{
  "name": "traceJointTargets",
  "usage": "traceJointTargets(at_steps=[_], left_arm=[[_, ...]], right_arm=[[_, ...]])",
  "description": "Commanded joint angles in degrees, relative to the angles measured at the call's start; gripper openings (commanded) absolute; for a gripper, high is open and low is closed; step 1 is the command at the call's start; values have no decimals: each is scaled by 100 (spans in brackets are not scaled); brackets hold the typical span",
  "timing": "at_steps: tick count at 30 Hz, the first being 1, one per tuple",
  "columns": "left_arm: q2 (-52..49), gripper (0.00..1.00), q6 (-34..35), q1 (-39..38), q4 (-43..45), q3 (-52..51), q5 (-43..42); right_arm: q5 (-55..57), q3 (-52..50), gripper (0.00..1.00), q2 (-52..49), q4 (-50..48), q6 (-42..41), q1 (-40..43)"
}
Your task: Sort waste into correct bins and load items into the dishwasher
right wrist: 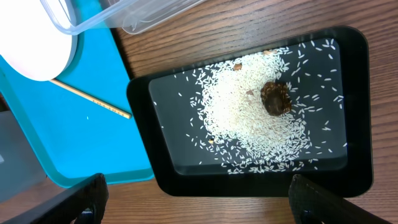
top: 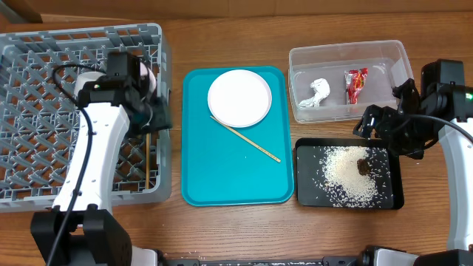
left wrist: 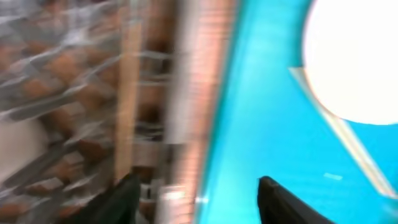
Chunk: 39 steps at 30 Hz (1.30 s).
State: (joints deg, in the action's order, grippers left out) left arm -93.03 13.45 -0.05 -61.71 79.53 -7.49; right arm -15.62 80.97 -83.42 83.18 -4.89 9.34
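Note:
The white plate and one wooden chopstick lie on the teal tray. The clear tub holds the white tissue and the red foil wrapper. The black tray holds rice grains and the brown lump. The grey dish rack is at the left, with a second chopstick lying in its right side. My left gripper is open and empty over the rack's right edge; its wrist view is blurred. My right gripper is open and empty above the black tray.
Bare wooden table lies in front of the trays. The tub's corner and the teal tray show in the right wrist view.

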Motion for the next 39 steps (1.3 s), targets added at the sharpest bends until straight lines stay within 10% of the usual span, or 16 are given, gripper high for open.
traceJointTargets(at_steps=[1,10,27,35,39], left_arm=[[13,57,490,-503,4,122,-1158],[-240,56,2726,-2378,761,-396,452],[-2131,66,3244,-3473,1985,-457,544],[-2162,28,3241,-3473,1687,-457,581],[-2159,43,3250,-3473,1683,-457,520]], right_arm=[[35,111,95,48,-15,-20,4],[35,111,95,48,-31,-20,4],[-11,111,95,48,-28,-20,4],[-11,111,95,48,-26,-22,4],[-11,111,95,48,-33,-22,4]])
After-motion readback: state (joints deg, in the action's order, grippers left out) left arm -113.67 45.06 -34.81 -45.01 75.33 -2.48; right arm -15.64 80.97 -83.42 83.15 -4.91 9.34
